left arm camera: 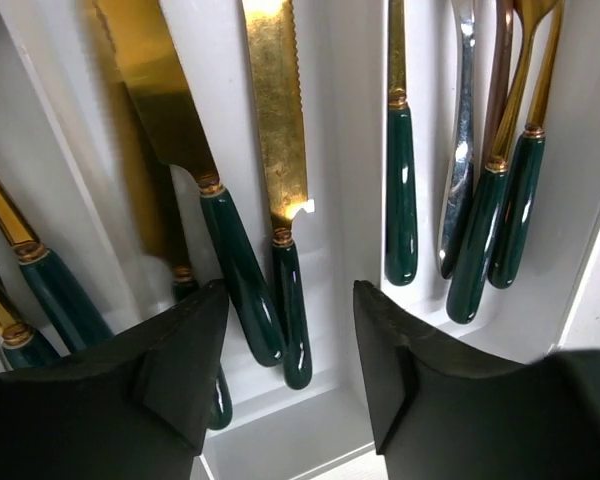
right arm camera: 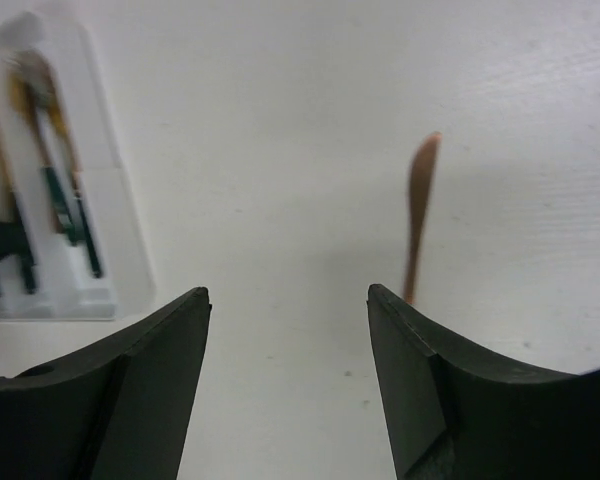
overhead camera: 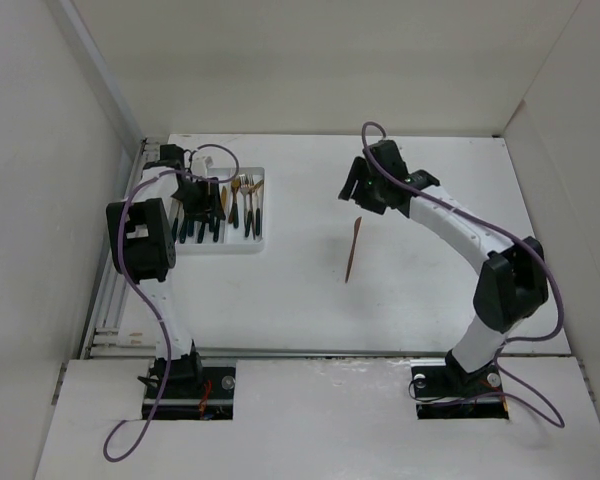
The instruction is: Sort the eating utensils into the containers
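Top external: lone utensil (overhead camera: 352,250) lies well right of tray (overhead camera: 242,250); thin, stiff, light, probably slippery, so pinch mid-length. Right gripper (overhead camera: 357,190) wide, empty; left gripper (overhead camera: 195,192) parted, empty, above tray.

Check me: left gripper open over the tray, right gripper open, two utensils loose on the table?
No. Only one utensil lies loose on the table, near the right gripper; the top view shows it. The left gripper is open over the tray, and the right is open too.

White table (overhead camera: 310,310), tray (overhead camera: 230,250) far left, lone utensil (overhead camera: 352,250) mid-table
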Motion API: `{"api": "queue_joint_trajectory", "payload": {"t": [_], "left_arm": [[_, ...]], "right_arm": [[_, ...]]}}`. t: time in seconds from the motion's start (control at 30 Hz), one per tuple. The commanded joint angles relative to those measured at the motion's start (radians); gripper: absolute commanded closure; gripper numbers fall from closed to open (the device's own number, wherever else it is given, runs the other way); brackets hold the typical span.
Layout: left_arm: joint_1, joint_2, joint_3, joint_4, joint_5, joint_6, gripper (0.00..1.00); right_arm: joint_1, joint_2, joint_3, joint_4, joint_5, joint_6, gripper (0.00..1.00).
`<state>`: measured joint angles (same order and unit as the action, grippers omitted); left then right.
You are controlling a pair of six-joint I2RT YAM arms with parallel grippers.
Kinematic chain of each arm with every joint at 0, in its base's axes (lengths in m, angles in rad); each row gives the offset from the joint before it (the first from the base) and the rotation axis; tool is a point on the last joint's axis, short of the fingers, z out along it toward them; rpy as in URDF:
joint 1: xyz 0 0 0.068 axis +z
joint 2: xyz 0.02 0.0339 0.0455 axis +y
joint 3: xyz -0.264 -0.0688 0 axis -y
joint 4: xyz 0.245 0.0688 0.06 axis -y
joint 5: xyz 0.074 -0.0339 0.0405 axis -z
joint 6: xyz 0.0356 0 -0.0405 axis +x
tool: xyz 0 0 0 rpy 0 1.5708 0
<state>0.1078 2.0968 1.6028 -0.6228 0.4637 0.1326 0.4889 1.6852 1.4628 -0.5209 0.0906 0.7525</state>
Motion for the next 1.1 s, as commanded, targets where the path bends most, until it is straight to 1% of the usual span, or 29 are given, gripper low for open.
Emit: {"api": "queue_joint_trajectory", "payload": {"t": [0.0, 0.03, 0.07, 0.1, 0.2, 0.33, 0.43, 0.6, 0.7, 0.73, 0.83, 0.87, 0.93, 1.0, 1.07], "left_arm": [[0.000, -0.058, 0.038, -0.049, 0.012, 0.009, 0.47], [0.000, -0.058, 0.051, -0.058, 0.012, 0.009, 0.46], [0.000, -0.058, 0.075, -0.058, 0.001, 0.009, 0.46], [0.000, -0.069, 0.088, -0.074, 0.001, -0.002, 0.45], [0.000, -0.095, 0.118, -0.095, -0.025, -0.011, 0.45], [-0.011, -0.136, 0.143, -0.104, -0.037, -0.011, 0.43], [-0.020, -0.146, 0.163, -0.115, -0.027, -0.011, 0.43], [-0.020, -0.176, 0.163, -0.124, -0.017, -0.011, 0.43], [-0.020, -0.185, 0.181, -0.124, -0.017, -0.011, 0.43], [-0.020, -0.185, 0.181, -0.135, -0.017, -0.011, 0.43], [-0.030, -0.195, 0.192, -0.135, -0.026, -0.011, 0.43], [-0.030, -0.204, 0.203, -0.144, -0.026, -0.011, 0.43], [-0.039, -0.204, 0.213, -0.144, -0.026, -0.002, 0.43], [-0.048, -0.213, 0.213, -0.153, -0.036, -0.002, 0.43], [-0.048, -0.222, 0.213, -0.153, -0.036, -0.002, 0.41]], "right_arm": [[-0.001, 0.056, -0.044, -0.090, 0.112, -0.061, 0.30], [-0.001, 0.070, -0.053, -0.090, 0.121, -0.061, 0.30], [-0.001, 0.085, -0.065, -0.090, 0.130, -0.061, 0.33], [-0.001, 0.115, -0.065, -0.090, 0.130, -0.073, 0.33], [0.019, 0.157, -0.065, -0.090, 0.139, -0.084, 0.38], [0.053, 0.258, 0.002, -0.125, 0.182, -0.093, 0.38], [0.076, 0.303, 0.037, -0.160, 0.213, -0.093, 0.38], [0.076, 0.324, 0.005, -0.160, 0.196, -0.084, 0.38], [0.085, 0.324, -0.021, -0.151, 0.170, -0.074, 0.43], [0.085, 0.333, -0.021, -0.151, 0.158, -0.074, 0.45], [0.085, 0.344, -0.039, -0.151, 0.147, -0.074, 0.67], [0.085, 0.344, -0.048, -0.151, 0.135, -0.074, 0.86], [0.085, 0.355, -0.058, -0.142, 0.121, -0.074, 1.00], [0.085, 0.355, -0.058, -0.142, 0.121, -0.074, 1.00], [0.073, 0.364, -0.068, -0.133, 0.121, -0.074, 1.00]]}}
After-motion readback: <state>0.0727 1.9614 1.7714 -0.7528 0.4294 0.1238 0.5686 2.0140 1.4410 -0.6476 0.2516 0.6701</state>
